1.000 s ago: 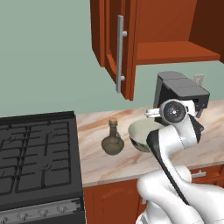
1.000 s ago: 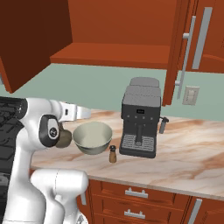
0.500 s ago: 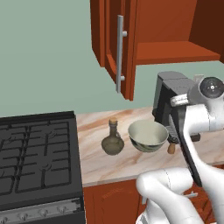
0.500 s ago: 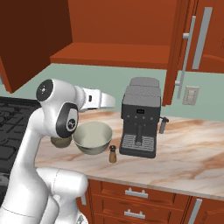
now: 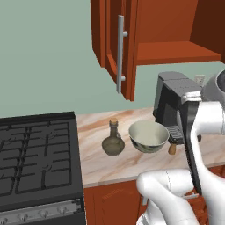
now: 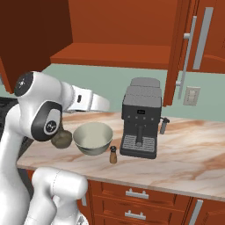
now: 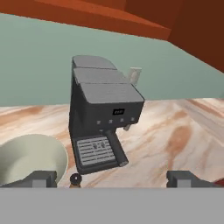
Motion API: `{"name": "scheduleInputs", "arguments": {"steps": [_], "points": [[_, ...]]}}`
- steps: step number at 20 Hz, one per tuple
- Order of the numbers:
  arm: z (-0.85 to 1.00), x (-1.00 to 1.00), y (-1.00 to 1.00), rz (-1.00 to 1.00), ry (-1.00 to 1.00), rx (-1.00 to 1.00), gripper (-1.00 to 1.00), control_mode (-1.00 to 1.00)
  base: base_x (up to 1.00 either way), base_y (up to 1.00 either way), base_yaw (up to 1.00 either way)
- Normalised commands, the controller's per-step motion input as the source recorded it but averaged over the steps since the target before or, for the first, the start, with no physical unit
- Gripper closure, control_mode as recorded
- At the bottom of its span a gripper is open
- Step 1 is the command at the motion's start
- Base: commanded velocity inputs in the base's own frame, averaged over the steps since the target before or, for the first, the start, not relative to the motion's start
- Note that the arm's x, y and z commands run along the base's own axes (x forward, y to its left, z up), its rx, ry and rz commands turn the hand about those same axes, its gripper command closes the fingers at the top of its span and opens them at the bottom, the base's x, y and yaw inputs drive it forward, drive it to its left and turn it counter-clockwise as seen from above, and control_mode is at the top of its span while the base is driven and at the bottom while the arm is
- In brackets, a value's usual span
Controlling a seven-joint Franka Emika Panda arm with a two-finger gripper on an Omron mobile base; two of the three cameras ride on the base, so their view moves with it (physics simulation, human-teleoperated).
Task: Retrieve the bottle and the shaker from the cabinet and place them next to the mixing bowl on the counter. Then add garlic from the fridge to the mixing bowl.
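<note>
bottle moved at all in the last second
No. In the left base view the bottle stands left of the mixing bowl, as before.

A round olive-green bottle (image 5: 113,141) is standing upright at the frame's centre on the marble tabletop (image 5: 94,160); the pale mixing bowl (image 5: 148,136) is sitting just right of it; a small brown shaker (image 5: 172,148) is standing upright right of the bowl.

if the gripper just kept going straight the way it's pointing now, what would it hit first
Most likely the coffee machine. In the hand view it stands dead ahead of the open gripper, with the mixing bowl off to one side. Depth is hard to judge.
</note>
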Motion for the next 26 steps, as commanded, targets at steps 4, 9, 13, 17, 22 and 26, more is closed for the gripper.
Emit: {"name": "scheduleInputs", "arguments": {"steps": [4, 9, 13, 17, 22, 26], "points": [[0.08, -0.26, 0.32, -0.01, -0.14, 0.28, -1.0, -1.0, 0.0, 0.0, 0.0], [0.42, -0.47, 0.19, 0.07, -0.08, 0.13, -1.0, -1.0, 0.0, 0.0, 0.0], [0.45, -0.78, 0.16, 0.18, -0.05, 0.0, -1.0, -1.0, 0.0, 0.0, 0.0], [0.09, -0.39, 0.12, 0.13, -0.05, 0.0, -1.0, -1.0, 0.0, 0.0, 0.0], [0.0, 0.0, 0.0, 0.0, 0.0, 0.0, -1.0, -1.0, 0.0, 0.0, 0.0], [0.0, -0.01, 0.0, 0.0, 0.0, 0.0, -1.0, 1.0, -0.11, 0.0, 0.0]]}}
